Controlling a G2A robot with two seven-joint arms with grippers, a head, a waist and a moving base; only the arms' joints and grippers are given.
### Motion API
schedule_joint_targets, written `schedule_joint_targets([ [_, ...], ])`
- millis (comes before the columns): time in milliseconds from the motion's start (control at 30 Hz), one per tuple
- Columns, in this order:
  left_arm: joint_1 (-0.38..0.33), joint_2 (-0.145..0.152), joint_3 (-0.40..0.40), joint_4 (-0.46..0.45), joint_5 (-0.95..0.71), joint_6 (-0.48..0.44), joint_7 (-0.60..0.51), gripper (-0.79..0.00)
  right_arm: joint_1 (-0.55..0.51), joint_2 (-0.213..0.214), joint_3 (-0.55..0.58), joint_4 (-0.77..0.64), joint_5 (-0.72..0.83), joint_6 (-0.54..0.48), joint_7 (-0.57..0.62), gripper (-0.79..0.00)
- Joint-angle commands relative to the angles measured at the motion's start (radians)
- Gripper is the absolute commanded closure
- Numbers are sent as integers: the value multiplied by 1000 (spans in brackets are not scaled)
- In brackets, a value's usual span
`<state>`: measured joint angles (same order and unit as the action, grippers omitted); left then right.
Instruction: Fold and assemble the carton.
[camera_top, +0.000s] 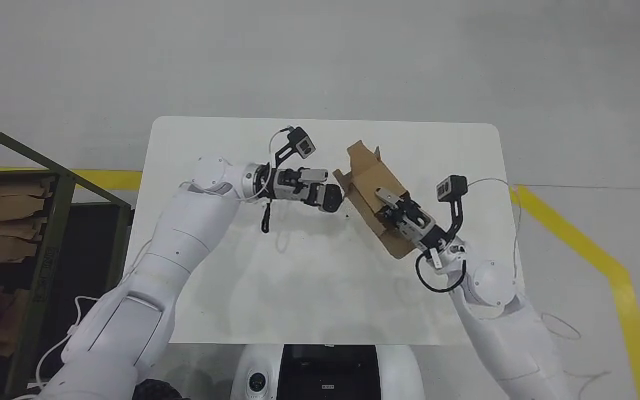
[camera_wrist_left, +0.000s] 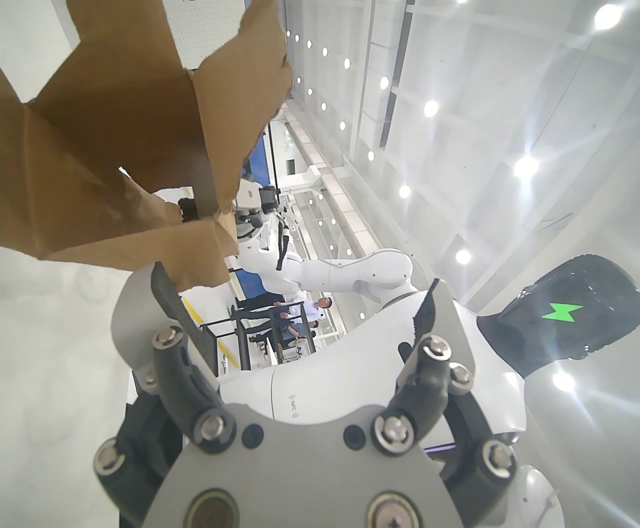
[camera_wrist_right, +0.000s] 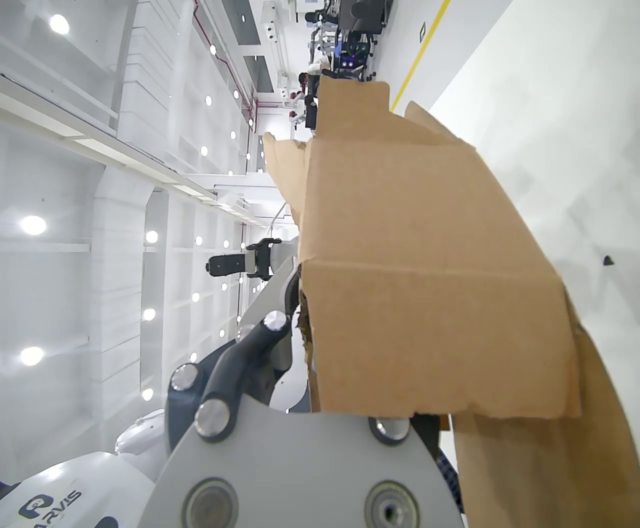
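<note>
The brown carton (camera_top: 375, 192) is held partly unfolded above the white table (camera_top: 250, 290), right of centre, with flaps sticking up at its far end. My right gripper (camera_top: 402, 213) is at the carton's near end and is shut on one cardboard panel (camera_wrist_right: 425, 300), which hides its fingertips in the right wrist view. My left gripper (camera_top: 335, 200) is at the carton's left side, level with it. In the left wrist view the left gripper (camera_wrist_left: 297, 305) is open, and one finger (camera_wrist_left: 167, 300) sits just beside the lower corner of a carton flap (camera_wrist_left: 125, 150). Nothing lies between its fingers.
A rack holding flat cardboard (camera_top: 25, 215) stands off the table's left edge. Yellow floor tape (camera_top: 570, 235) runs past the right side. A small black speck (camera_wrist_right: 607, 260) lies on the table near the carton. Open table surface lies at the front left.
</note>
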<state>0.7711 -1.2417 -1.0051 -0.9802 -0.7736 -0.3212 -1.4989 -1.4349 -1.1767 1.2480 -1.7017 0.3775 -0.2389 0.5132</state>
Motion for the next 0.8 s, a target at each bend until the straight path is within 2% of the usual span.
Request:
schedule_joint_targets([
  [0,2,1,-5,4,-1,0,0,-785,0,2,12,2,12,-1,17,0],
  [767,24,18,-68,33,7,-11,11,-785,34,38,122,100,110,-119,494,0],
])
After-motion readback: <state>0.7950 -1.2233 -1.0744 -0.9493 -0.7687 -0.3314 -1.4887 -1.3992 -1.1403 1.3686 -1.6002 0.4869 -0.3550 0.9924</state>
